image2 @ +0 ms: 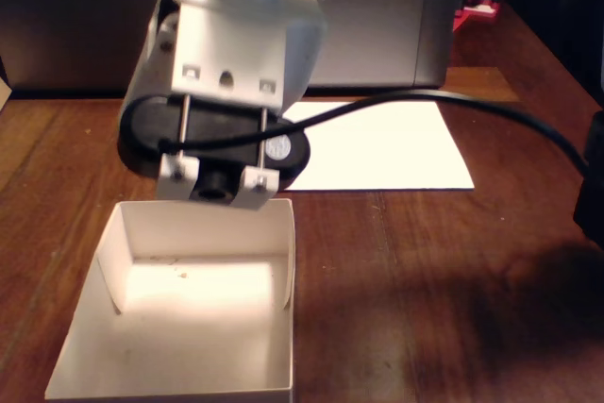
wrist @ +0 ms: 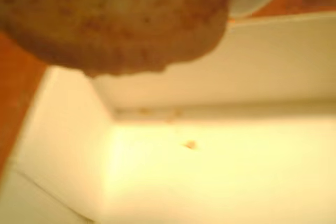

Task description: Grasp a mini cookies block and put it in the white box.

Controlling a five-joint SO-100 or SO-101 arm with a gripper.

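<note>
Filling the upper left of the wrist view, the cookie (wrist: pixel 110 19) hangs close to the lens, blurred, tan-brown with a few dark specks. We judge the tool clamped on it, since it sits off the floor of the box (wrist: pixel 236 182) with nothing under it, and a pale fingertip is visible at its right in the wrist view. Below it lie the box's pale floor and far wall, with a few crumbs (wrist: pixel 190 144) on the floor.

We take the cookie for light, stiff and brittle: it should be held across its rim with little force, as squeezing may crack it or shed more crumbs.

From the fixed view, the arm (image2: pixel 226 54) hangs over the far edge of the box (image2: pixel 189 365), hiding the cookie. Beyond lie a paper sheet (image2: pixel 396 148) on the wooden desk (image2: pixel 453 290) and a black cable (image2: pixel 472 106).
</note>
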